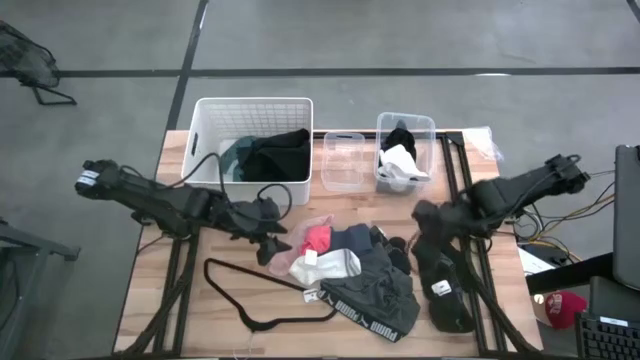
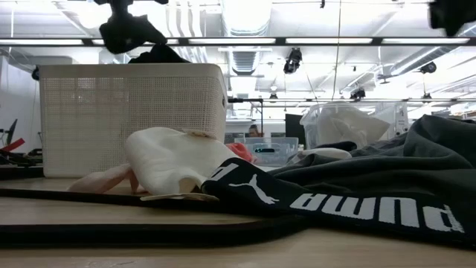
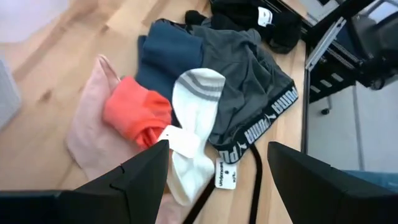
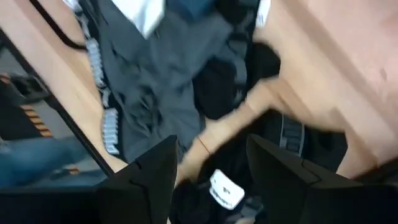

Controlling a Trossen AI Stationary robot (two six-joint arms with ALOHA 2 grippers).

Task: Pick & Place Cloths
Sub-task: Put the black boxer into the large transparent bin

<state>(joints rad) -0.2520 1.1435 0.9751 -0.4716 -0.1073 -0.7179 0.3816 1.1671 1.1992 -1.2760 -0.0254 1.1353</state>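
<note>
Left hand (image 1: 268,243) is seen over the desk (image 1: 160,310), just left of the cloth pile, fingers (image 3: 144,180) spread wide with nothing between them; the white sock (image 3: 196,134) and red cloth (image 3: 137,116) lie beyond the fingertips in the left wrist view.

Right hand (image 1: 425,222) is seen at the pile's right edge, above the black garments (image 1: 445,290) on the desk's right side. Its fingers (image 4: 149,180) are spread, nothing pinched; a black piece with a white tag (image 4: 225,190) lies on the desk between and below them.

Cloth locations:
- Main pile at desk centre-front: pink cloth (image 1: 312,228), red cloth, white sock, dark blue piece (image 1: 358,240), grey garment with black white-lettered waistband (image 1: 375,318).
- White basket (image 1: 205,120) at the back left holds a teal garment (image 1: 237,155) with a black one (image 1: 280,155) on top.
- Clear bin (image 1: 430,125) at the back right holds black and white pieces (image 1: 402,158); a smaller clear bin (image 1: 342,160) sits between the two.
- Black wire hanger (image 1: 240,295) lies on the desk front-left, touching the pile's edge.

In the low view the waistband (image 2: 335,201) fills the foreground, white sock (image 2: 167,160) just left of it, basket behind.
</note>
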